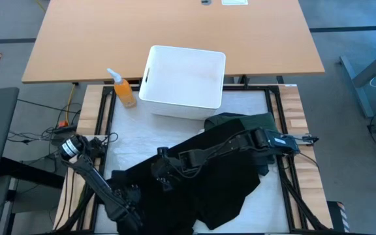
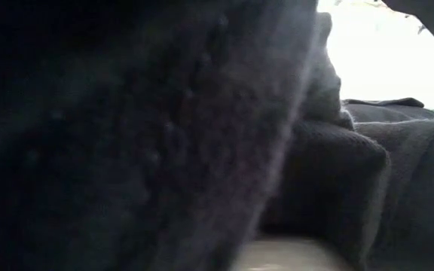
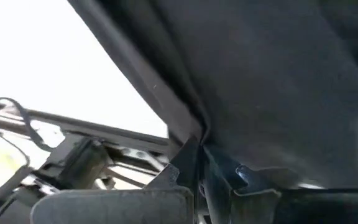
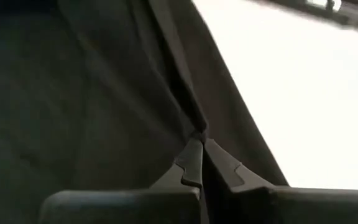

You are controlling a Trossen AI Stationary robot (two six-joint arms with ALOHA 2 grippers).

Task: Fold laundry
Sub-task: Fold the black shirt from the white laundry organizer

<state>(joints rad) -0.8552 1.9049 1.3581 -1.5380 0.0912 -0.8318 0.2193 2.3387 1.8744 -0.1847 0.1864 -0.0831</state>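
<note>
A black garment (image 1: 207, 179) lies spread over the near middle of the white table cover, and it fills the low view (image 2: 126, 135) close to the camera. A dark green garment (image 1: 240, 123) lies bunched behind it, near the bin. My left gripper (image 1: 130, 196) is shut on the black garment at its near left part. My right gripper (image 1: 162, 171), reaching in from the right, is shut on the same garment a little farther in. My left gripper (image 3: 199, 155) pinches the black garment's hemmed edge (image 3: 191, 127) between its two fingertips. The cloth runs away from the fingers in a taut crease. How many layers it has, I cannot tell. My right gripper (image 4: 201, 152) pinches a gathered fold of the black garment (image 4: 194, 127) between its two fingertips. Creases fan out from the pinch, and the cloth is drawn up off the white cover beside it. The number of layers does not show.
A white plastic bin (image 1: 185, 81) stands at the far middle of the work area, with an orange spray bottle (image 1: 123, 88) to its left. A bare wooden table (image 1: 175, 32) lies beyond. White cover (image 1: 136, 140) shows at the far left.
</note>
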